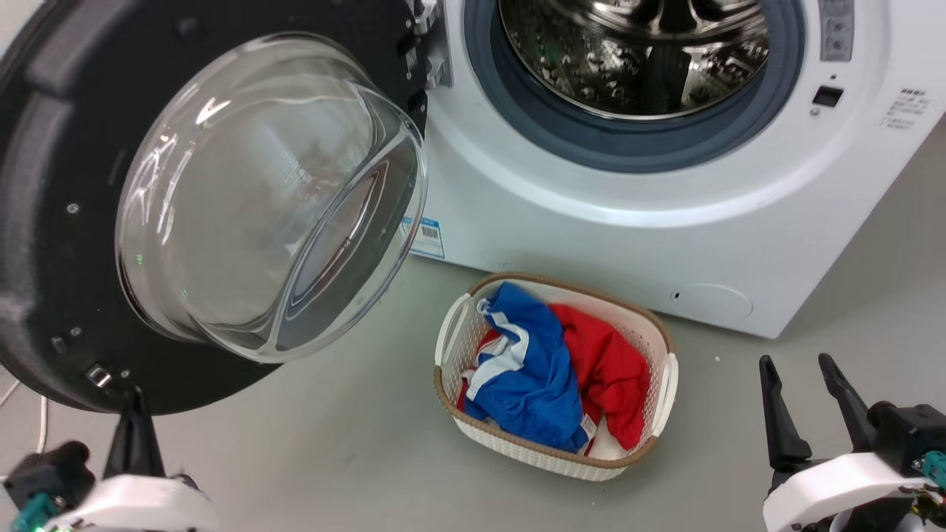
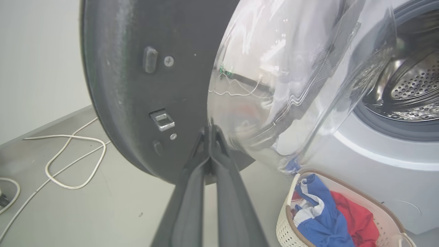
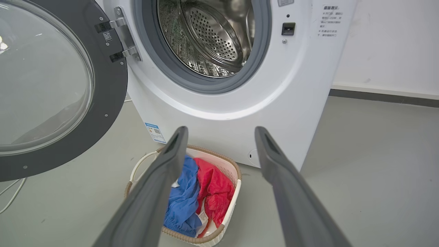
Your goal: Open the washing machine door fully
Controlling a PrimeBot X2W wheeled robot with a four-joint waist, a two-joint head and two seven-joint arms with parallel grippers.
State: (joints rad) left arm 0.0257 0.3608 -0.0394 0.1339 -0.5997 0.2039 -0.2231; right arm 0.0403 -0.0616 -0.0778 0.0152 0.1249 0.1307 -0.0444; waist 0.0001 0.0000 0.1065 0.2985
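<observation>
A: Biggest thing first. Where does the job stand?

B: The washing machine [image 1: 562,222] shows its whole mouth. The steel drum [image 1: 635,52] is uncovered, with nothing across it, so I'd say the main part is done.

A: And the door itself?

B: The washing machine door [image 1: 44,222] hangs from the hinge [image 3: 123,37] on the robot's left of the machine's mouth. It is swung well out from the front, with its inner face and glass bowl [image 1: 273,199] turned toward the head camera. In the right wrist view it stands at a wide angle to the machine's front. I can't tell how much travel the hinge has left.

A: So what remains?

B: Perhaps one last push outward, away from the machine, and then the claw backs off. That's my reading, no more.

A: Anything in the way?

B: The basket [image 1: 532,452] of red and blue clothes [image 1: 539,377] sits on the floor just in front of the machine. It is below the mouth and apart from the door's edge.

A: The claws?

B: The left claw [image 2: 210,132] has its fingers pressed together on nothing. Its tips are up at the door's inner face by the bowl's lower rim, but whether they touch it or stop just short, I can't say. The right claw [image 1: 796,362] is spread wide and empty, in front of the machine's right corner and well away from the door.
</observation>
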